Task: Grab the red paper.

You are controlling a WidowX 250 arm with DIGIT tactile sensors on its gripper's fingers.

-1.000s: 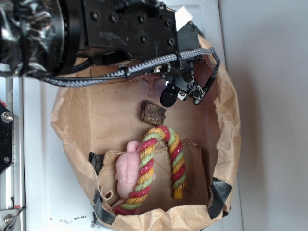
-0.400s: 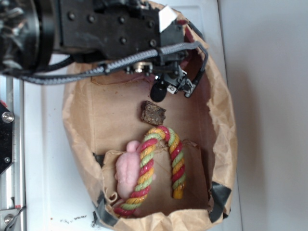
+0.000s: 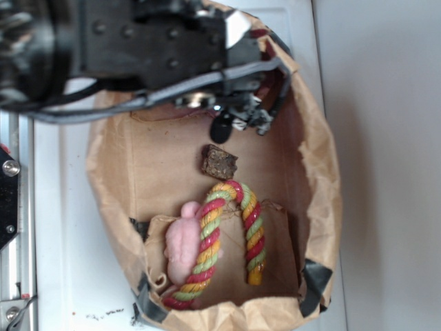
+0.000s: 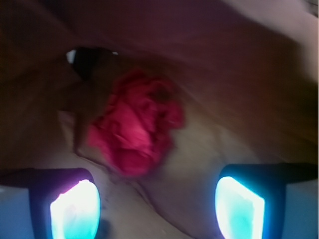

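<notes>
The red paper (image 4: 134, 127) shows in the wrist view as a crumpled bright red wad lying on the brown bag floor near the bag's wall. It sits ahead of my gripper (image 4: 157, 209) and slightly left of centre, apart from both glowing fingertips (image 4: 75, 209). The jaws stand wide open with nothing between them. In the exterior view my gripper (image 3: 241, 124) hangs at the top end of the bag, and the black arm covers the red paper there.
A brown paper bag (image 3: 324, 179) with tall crumpled walls surrounds everything. On its floor lie a brown rough chunk (image 3: 219, 161), a red, green and yellow twisted rope (image 3: 231, 234) and a fuzzy pink lump (image 3: 180, 245).
My gripper has moved left in the picture and slightly up, toward the bag's top end. It has stayed open. The bag has shifted a little.
</notes>
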